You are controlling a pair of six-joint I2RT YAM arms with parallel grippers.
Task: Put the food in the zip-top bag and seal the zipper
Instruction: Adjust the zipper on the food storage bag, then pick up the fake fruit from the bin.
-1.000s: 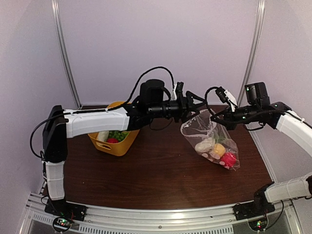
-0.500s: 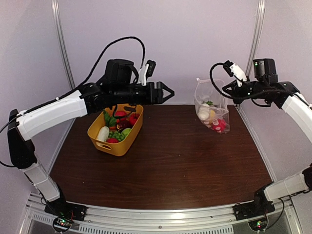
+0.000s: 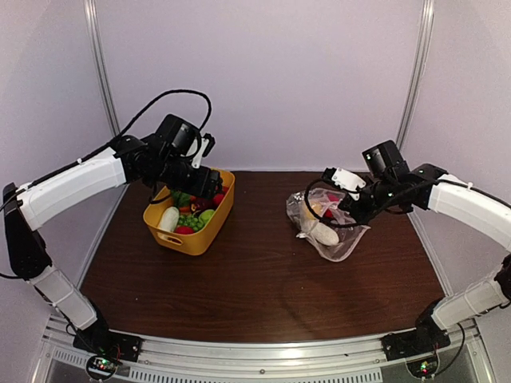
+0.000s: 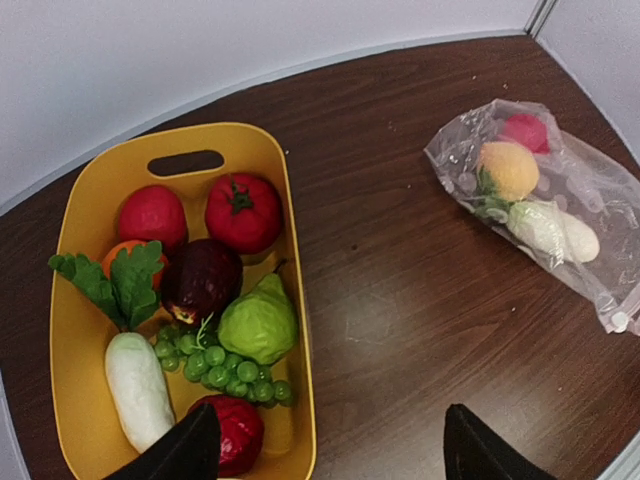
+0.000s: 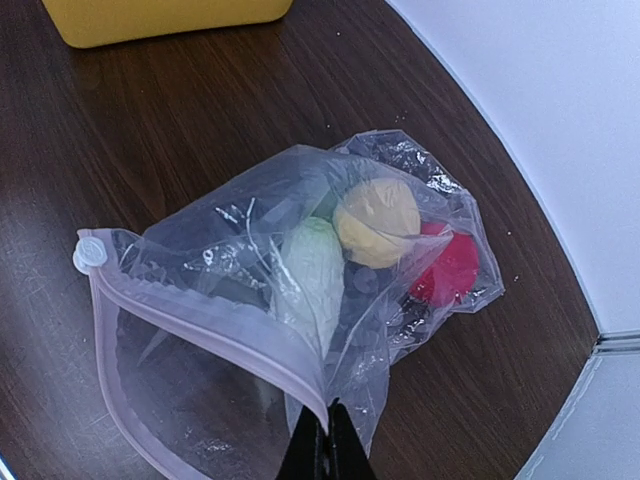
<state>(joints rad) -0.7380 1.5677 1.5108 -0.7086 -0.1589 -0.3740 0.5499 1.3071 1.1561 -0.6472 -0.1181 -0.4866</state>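
Zip-top bag lies on the tabletop, well apart from the yellow tub, holding three food pieces; your right gripper is clamped on its mouth edge. Left gripper hangs spread above the tub. Tug hard and the film may slip, spilling them.

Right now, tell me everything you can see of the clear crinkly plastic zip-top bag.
The clear crinkly plastic zip-top bag rests on the dark wooden table, apart from the yellow tub. Its mouth gapes, zipper unsealed, a white tab at one end. Inside: a round yellow fruit, a long white vegetable, a red piece. The right gripper pinches its mouth edge.
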